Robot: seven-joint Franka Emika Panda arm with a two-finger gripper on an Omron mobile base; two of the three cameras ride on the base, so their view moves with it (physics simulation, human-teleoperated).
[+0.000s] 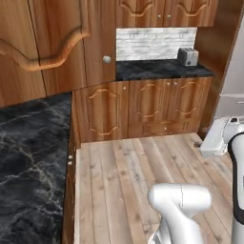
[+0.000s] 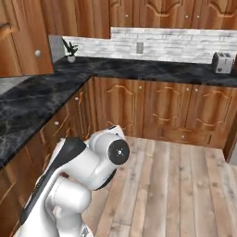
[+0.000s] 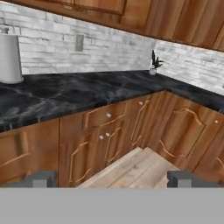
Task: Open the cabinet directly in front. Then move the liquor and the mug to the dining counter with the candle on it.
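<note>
The cabinet [image 1: 47, 43] hangs at the upper left of the left base view. Its reddish-brown doors with curved raised panels stand shut, and a round silver knob [image 1: 106, 59] sits near one door's edge. The right base view has the same cabinet [image 2: 28, 37] at its upper left. In the hand view my gripper [image 3: 111, 179] is open, its two dark fingertips [image 3: 39, 179] far apart with nothing between them, facing the counter's corner from low down. The liquor, the mug and the dining counter are out of view.
A black marble counter [image 1: 33, 157] with a white brick backsplash [image 2: 162, 44] runs in an L around the wooden floor [image 1: 128, 181]. On it stand a toaster [image 1: 188, 56], a small potted plant [image 2: 70, 48] and a grey paper-towel cylinder [image 3: 8, 57]. Wooden base cabinets [image 2: 152, 106] line the floor.
</note>
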